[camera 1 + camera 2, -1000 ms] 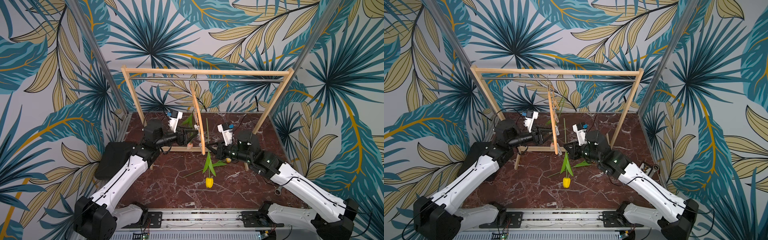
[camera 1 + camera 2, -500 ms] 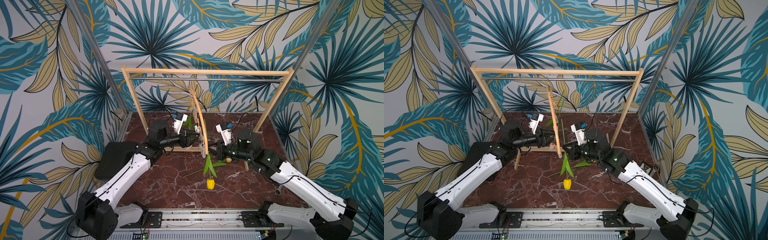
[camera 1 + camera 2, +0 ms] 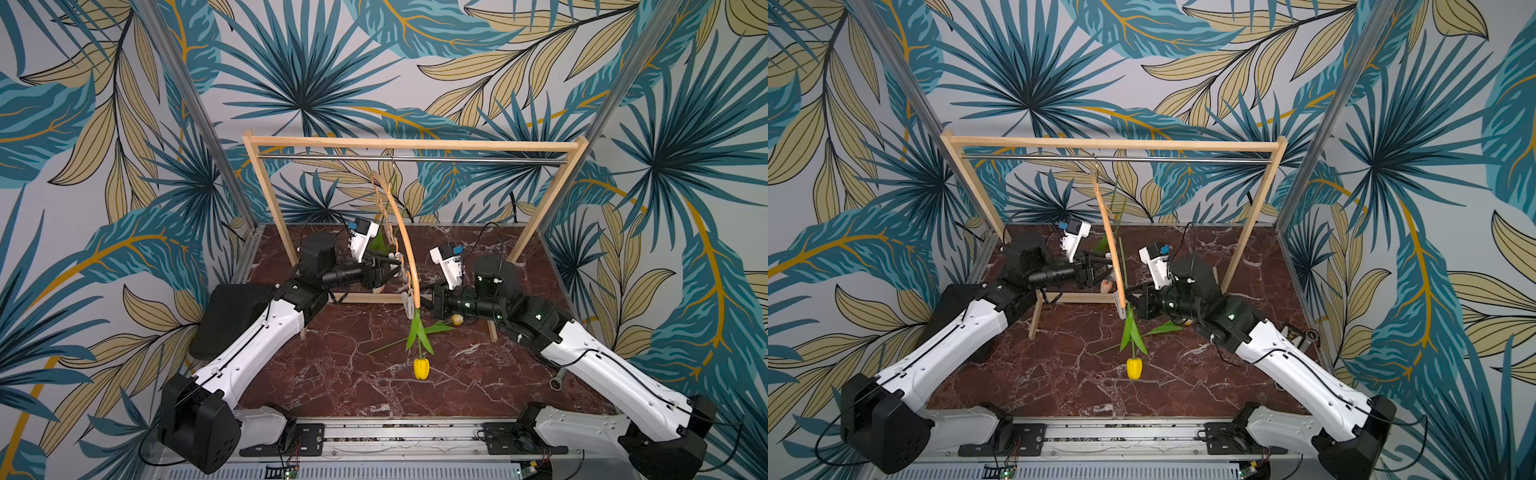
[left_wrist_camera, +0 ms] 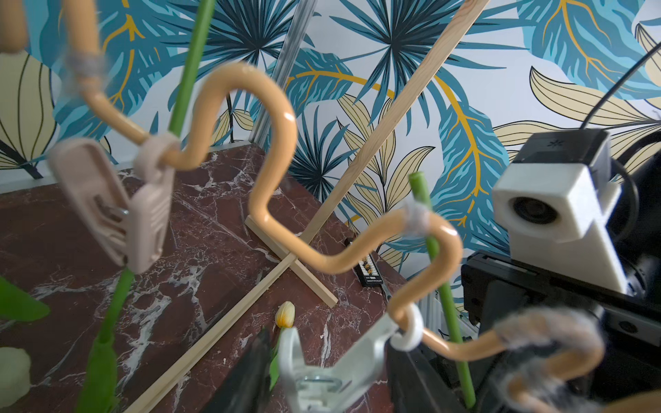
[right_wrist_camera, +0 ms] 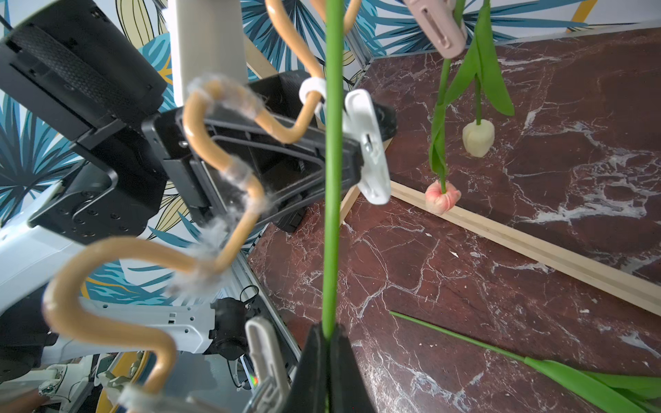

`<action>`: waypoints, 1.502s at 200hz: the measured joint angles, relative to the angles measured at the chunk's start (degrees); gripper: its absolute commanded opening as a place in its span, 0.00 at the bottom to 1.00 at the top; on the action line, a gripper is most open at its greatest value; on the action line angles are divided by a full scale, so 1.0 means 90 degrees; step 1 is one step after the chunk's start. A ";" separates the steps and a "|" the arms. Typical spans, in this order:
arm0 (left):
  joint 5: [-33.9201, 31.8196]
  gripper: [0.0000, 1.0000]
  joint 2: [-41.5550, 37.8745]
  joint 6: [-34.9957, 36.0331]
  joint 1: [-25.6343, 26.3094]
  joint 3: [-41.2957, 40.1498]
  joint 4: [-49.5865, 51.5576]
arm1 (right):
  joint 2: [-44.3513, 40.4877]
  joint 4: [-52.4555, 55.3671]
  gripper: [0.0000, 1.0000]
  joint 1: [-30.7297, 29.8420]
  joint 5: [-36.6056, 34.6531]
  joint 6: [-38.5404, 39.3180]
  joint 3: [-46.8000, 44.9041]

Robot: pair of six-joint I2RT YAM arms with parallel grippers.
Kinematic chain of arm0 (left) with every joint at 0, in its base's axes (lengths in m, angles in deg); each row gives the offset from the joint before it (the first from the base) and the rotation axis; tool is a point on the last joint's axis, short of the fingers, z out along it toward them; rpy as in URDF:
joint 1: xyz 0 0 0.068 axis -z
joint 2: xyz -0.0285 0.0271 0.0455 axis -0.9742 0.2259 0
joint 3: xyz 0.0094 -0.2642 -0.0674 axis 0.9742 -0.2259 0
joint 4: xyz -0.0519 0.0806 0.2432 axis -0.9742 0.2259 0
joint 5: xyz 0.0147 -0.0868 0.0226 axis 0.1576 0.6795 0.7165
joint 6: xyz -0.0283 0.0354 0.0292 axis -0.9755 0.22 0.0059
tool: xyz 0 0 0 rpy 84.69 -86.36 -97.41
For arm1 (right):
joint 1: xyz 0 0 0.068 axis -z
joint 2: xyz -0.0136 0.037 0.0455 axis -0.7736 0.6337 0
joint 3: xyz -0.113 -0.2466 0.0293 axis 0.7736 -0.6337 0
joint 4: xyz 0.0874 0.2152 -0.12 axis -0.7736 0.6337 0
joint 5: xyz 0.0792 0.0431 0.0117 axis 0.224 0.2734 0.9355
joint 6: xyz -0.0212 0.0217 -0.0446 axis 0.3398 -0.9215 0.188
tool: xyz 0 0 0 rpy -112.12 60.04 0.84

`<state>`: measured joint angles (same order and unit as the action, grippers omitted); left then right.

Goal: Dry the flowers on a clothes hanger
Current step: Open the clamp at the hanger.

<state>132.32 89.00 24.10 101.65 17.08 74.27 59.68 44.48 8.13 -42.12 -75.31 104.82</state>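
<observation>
— White clip (image 5: 372,168) on the hanger (image 3: 405,241): our left gripper (image 4: 322,379) has yet to squeeze its handles, jaws half spread around it. Which step?
— Pegging. Our right gripper (image 5: 329,343), pressed together, pinches the yellow tulip's stem (image 5: 331,214) just beside that clip. Next we likely squeeze it open, nudge the stem into its mouth, then release.

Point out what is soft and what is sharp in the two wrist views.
Left wrist view: the white clothespin close to the lens is soft, the wallpaper sharp, with a glossy highlight on the clothes hanger. Right wrist view: the hanger's wavy bar is blurred, the pink tulip fairly crisp.
</observation>
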 measured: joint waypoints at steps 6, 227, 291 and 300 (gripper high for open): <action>0.0010 0.50 0.0002 0.0010 0.0000 0.0005 0.0000 | 0.0012 0.0002 0.00 0.0005 0.0012 0.0005 0.0007; 0.0112 0.33 0.0408 -0.0012 0.0002 0.0223 -0.0291 | 0.0372 -0.0007 0.00 0.0262 0.0265 0.0112 0.0087; 0.0104 0.29 0.0398 -0.0476 0.0005 0.0124 -0.0707 | 0.0214 -0.0571 0.00 0.0318 0.0034 -0.0163 -0.0546; 0.0102 0.29 0.0398 -0.0568 0.0007 0.0097 -0.0770 | 0.0194 -0.0656 0.00 0.0318 -0.0053 -0.0211 -0.0675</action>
<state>133.24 92.58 18.99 101.72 17.95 67.34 61.43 38.57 11.00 -42.60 -77.21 98.74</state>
